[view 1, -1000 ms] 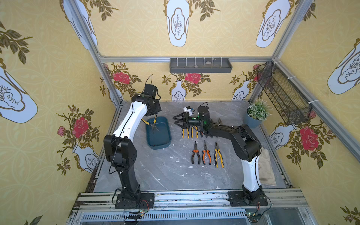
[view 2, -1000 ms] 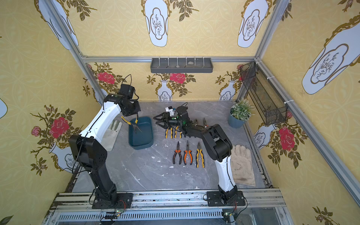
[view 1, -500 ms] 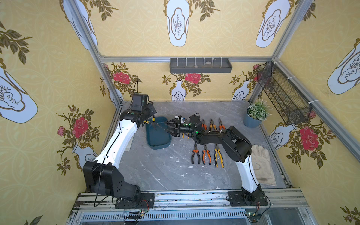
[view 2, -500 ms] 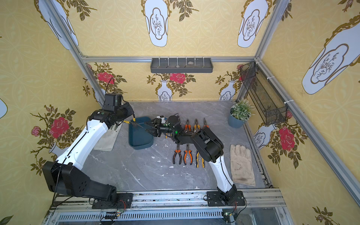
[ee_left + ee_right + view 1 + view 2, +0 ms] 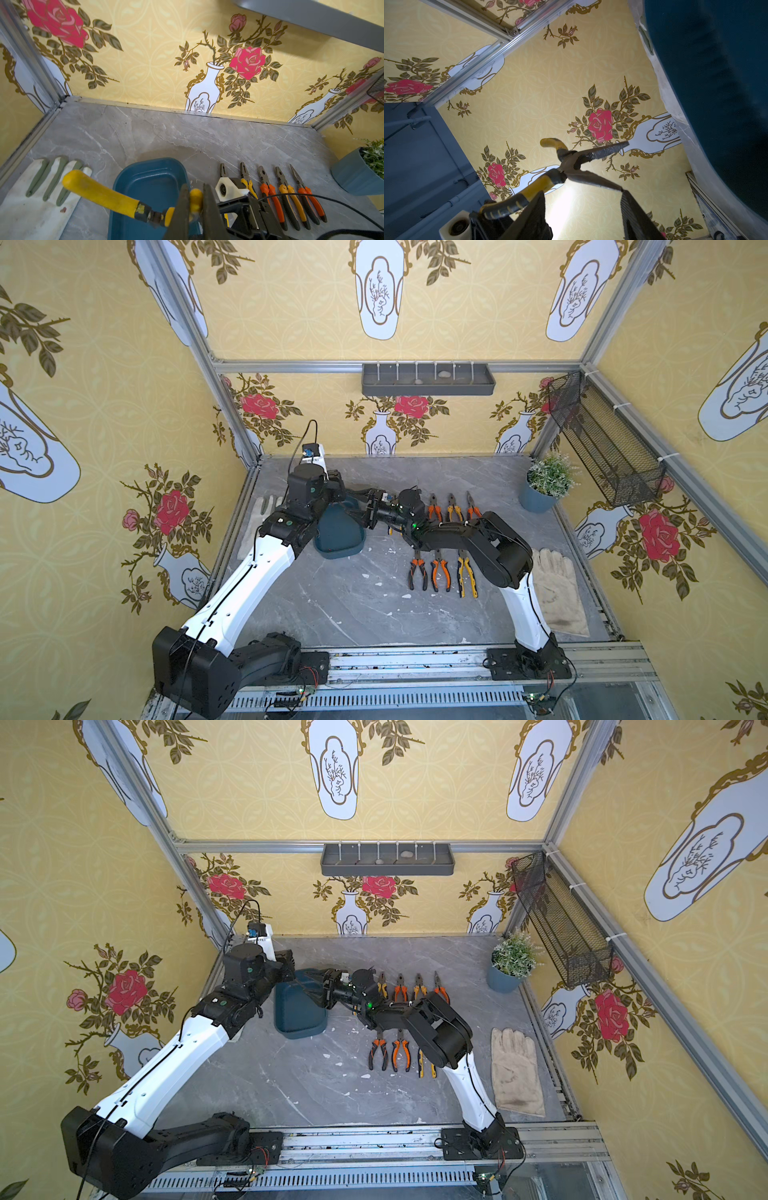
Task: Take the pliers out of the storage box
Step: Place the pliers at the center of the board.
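Left wrist view: a work glove (image 5: 41, 187) lies out past the left gripper (image 5: 195, 193). That gripper's fingers are pinched on one yellow handle of the long-nosed pliers (image 5: 99, 193), held splayed in the air above the storage box (image 5: 151, 161) just beneath it. What shows of the box is bare. The right gripper (image 5: 583, 205) was a second ago already beside the box; it has edged closer to the left one, widening as it came. Its jaws stand open just short of the tool's head, not closed on it. This looks like a handover of the last pair, about to begin.
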You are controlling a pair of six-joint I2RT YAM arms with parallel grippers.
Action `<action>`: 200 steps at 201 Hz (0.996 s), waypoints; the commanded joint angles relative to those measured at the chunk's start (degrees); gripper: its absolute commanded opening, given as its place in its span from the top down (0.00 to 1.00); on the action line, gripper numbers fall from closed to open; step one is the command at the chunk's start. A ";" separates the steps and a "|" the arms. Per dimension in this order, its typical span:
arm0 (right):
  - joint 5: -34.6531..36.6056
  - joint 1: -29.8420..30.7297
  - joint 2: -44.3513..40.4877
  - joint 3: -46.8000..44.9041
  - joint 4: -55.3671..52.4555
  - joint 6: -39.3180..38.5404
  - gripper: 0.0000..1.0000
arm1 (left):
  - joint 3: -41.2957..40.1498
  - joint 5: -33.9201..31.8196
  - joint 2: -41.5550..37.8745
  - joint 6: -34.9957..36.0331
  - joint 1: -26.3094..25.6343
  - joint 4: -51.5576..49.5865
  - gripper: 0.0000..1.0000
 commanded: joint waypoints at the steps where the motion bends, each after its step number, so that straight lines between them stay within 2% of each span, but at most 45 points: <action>1: 4.38 1.11 2.55 2.74 4.41 17.82 0.42 | -0.78 -2.60 -0.50 5.73 -2.15 7.00 1.00; 74: 10.60 3.04 7.47 8.15 9.05 23.11 0.43 | -3.61 -4.82 -1.53 10.99 -6.85 9.53 1.00; 154: 12.07 3.36 7.83 8.52 11.67 24.52 0.46 | -6.38 -7.54 -2.45 14.79 -10.80 9.53 1.00; 180: 12.83 3.54 7.82 8.45 12.85 24.73 0.57 | -7.46 -8.60 -2.90 15.25 -12.11 8.87 1.00; 200: 12.97 3.39 7.74 8.25 13.18 24.65 0.61 | -9.03 -9.59 -4.59 13.97 -12.87 7.73 1.00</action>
